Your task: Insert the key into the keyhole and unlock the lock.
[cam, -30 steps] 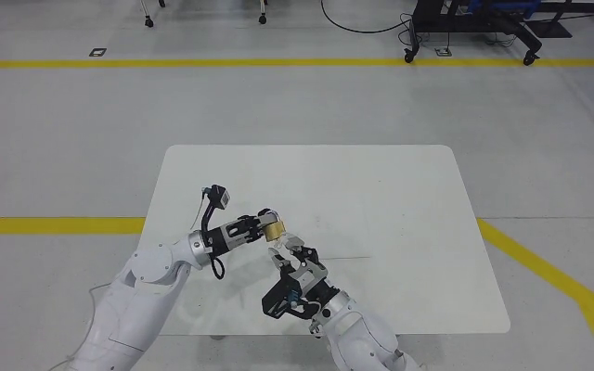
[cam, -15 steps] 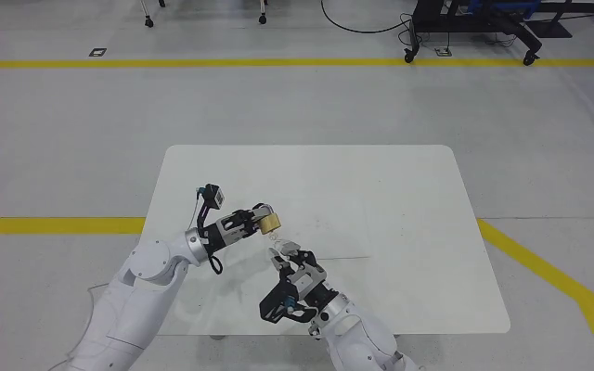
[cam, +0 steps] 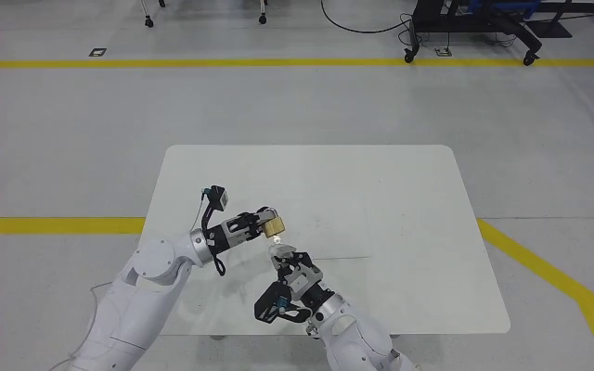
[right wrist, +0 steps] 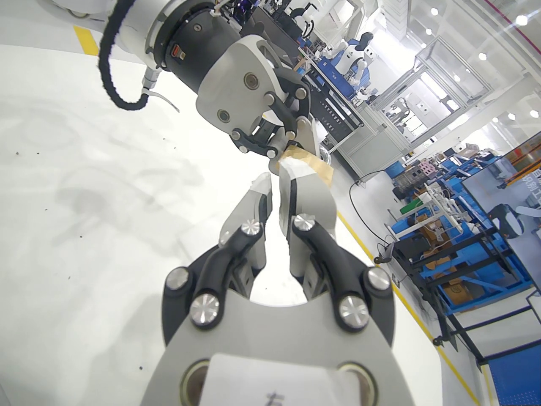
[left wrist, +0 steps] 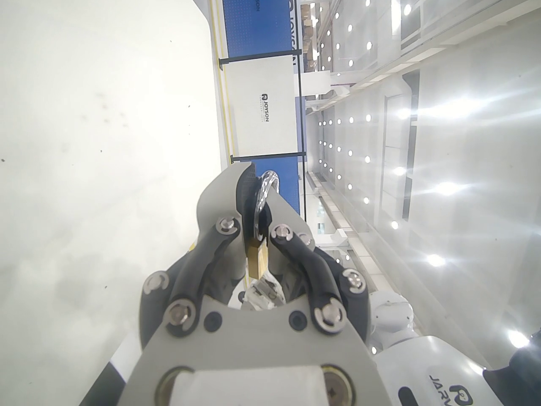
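While the white table [cam: 399, 185] lies below, the left gripper [cam: 262, 223] holds the gold lock [cam: 272, 225] up by its loop. Just beside the lock sits the right gripper [right wrist: 275, 176]; its grip is empty.

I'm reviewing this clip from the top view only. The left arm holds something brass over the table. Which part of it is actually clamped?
Observer: The left tool is shut on the padlock by its silver shackle. The brass body sits out at the fingertips.
Operator: Is the other arm lined up with it?
Observer: In the right wrist view the right tool points at the brass body and its tip overlaps it in the picture. I cannot tell whether they touch.
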Controlling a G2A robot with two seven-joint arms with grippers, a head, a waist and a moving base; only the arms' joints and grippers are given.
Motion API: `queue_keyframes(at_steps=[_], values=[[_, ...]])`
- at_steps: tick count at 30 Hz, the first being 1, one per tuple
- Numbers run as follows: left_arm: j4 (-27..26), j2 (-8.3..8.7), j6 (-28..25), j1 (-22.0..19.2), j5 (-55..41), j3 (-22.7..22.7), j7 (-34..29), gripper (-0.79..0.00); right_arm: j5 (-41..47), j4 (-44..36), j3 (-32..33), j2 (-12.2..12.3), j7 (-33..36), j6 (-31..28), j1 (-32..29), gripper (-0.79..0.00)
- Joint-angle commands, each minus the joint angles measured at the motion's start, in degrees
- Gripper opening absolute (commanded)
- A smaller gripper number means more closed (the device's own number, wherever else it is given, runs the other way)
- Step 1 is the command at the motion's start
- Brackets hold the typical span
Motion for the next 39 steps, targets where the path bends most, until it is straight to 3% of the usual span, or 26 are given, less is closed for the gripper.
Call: queue_keyframes(at_steps=[1,7,19,24,28,39], values=[[0.0,-0.02,0.04,0.04,-0.18,-0.08,-0.06,-0.785,-0.16,0.06,-0.01,-0.04,0.03,0.36,-0.05,-0.576],[0.02,-0.02,0.17,0.1,-0.25,-0.41,-0.16,-0.785,0.08,-0.15,0.07,-0.07,-0.78,0.23,-0.34,-0.502],[-0.27,-0.05,0.39,0.31,0.01,-0.65,-0.5,-0.785,1.09,-1.42,2.08,0.23,-1.7,-0.34,-1.36,-0.514],[-1.27,-0.03,0.75,0.52,2.03,-0.28,0.11,-0.785,0.06,-0.08,1.37,-0.13,0.1,0.97,-0.25,-0.533],[-1.39,-0.03,1.09,0.43,1.79,-0.54,0.09,-0.785,-0.44,0.32,0.89,-0.32,0.61,1.49,0.14,-0.594],[-1.74,-0.01,1.4,0.56,1.73,-0.94,-0.12,-0.785,-1.73,1.2,0.23,-0.71,2.31,2.23,0.55,-0.616]])
